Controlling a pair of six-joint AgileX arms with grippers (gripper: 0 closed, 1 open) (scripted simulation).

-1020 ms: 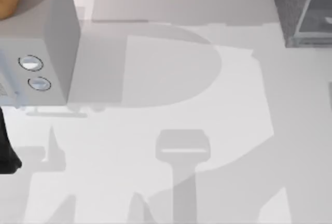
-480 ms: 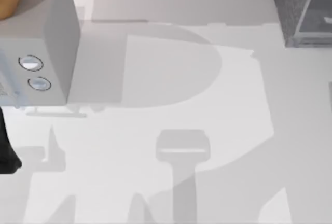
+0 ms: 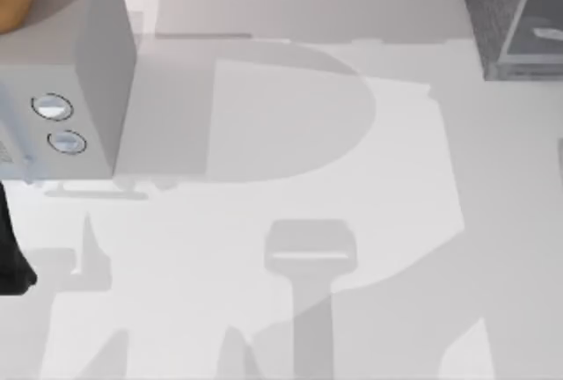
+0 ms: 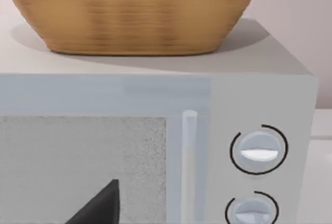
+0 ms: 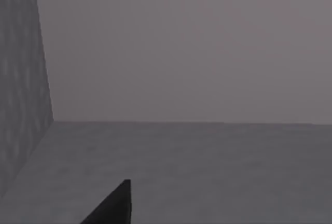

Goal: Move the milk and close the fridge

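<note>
The fridge [image 3: 494, 12] stands at the table's far right corner, a dark speckled cabinet with a pale glassy panel [image 3: 538, 39] in a light-grey frame. The milk is out of view. In the right wrist view, a dark tip of my right gripper [image 5: 111, 207] points over a flat grey floor [image 5: 207, 172], with a speckled grey wall [image 5: 21, 79] beside it and a plain back wall ahead. A dark part of my left arm [image 3: 10, 261] sits at the table's left edge. The dark tip of my left gripper [image 4: 99, 207] faces the front of the dialled box.
A smooth light-grey box [image 3: 84, 63] with two round dials [image 3: 53, 107] stands at the far left, with a wicker basket [image 4: 135, 11] on top. Its front has a speckled window [image 4: 78, 162] and an upright handle [image 4: 189, 162]. Arm shadows cross the white table [image 3: 290, 222].
A pale patch behind the fridge's glassy panel has shifted slightly to the left. The left arm has not moved.
</note>
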